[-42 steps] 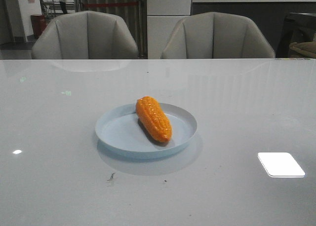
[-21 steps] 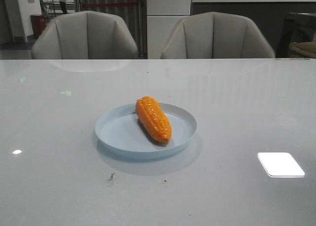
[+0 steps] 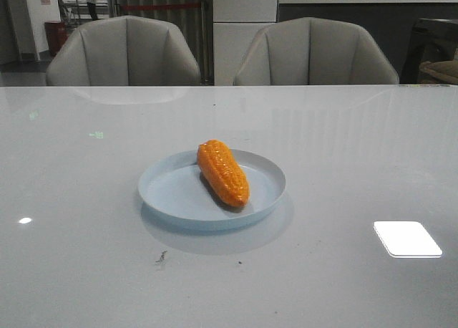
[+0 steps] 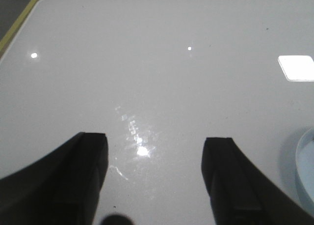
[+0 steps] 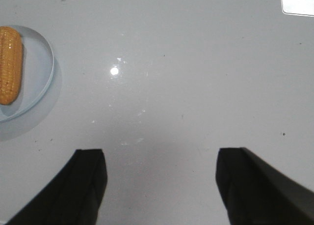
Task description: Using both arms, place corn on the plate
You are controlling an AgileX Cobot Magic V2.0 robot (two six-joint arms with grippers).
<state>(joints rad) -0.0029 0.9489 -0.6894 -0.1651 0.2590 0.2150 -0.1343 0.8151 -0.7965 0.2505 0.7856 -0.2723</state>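
The orange corn (image 3: 223, 172) lies inside the pale blue plate (image 3: 172, 195) at the middle of the table, its thick end toward the back. In the right wrist view the corn (image 5: 10, 64) and the plate (image 5: 41, 75) show at the frame's edge. A sliver of the plate's rim (image 4: 303, 168) shows in the left wrist view. My left gripper (image 4: 156, 144) is open and empty over bare table. My right gripper (image 5: 161, 158) is open and empty over bare table, apart from the plate. Neither gripper shows in the front view.
The glossy grey table (image 3: 343, 149) carries a bright window reflection (image 3: 406, 238) at the front right. Two grey armchairs (image 3: 123, 52) stand behind the far edge. The table's left edge (image 4: 19, 18) shows in the left wrist view.
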